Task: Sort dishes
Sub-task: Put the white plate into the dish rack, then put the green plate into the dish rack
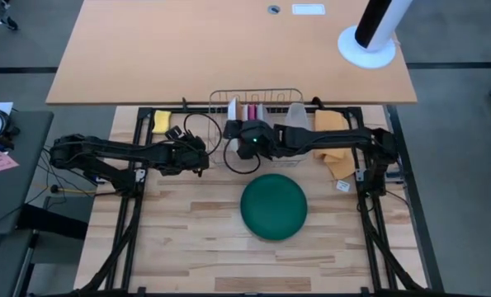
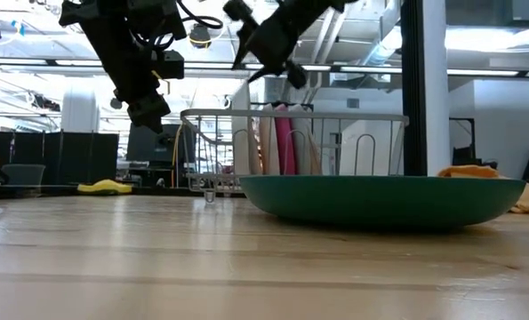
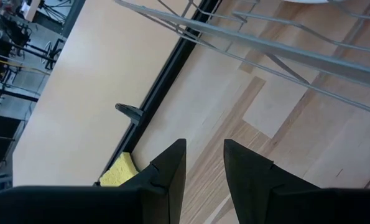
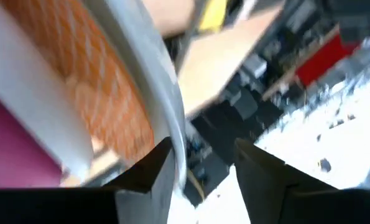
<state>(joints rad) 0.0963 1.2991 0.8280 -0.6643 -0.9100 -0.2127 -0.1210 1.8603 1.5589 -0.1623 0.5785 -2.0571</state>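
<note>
At the back of the wooden counter [image 1: 187, 247], a grey wire dish rack [image 1: 257, 103] holds plates standing on edge: a white plate [image 1: 232, 110], a magenta pink plate [image 1: 249, 111] and an orange-patterned plate [image 4: 94, 106]. Right gripper [image 1: 232, 132] hovers over the rack, fingers [image 4: 150, 171] spread around the white plate's rim. Left gripper [image 1: 204, 158] waits beside the rack, fingers [image 3: 172, 168] slightly apart, empty. A dark green round plate [image 1: 273, 206] lies right side up mid-counter. A yellow sponge [image 1: 161, 120] sits nearby.
</note>
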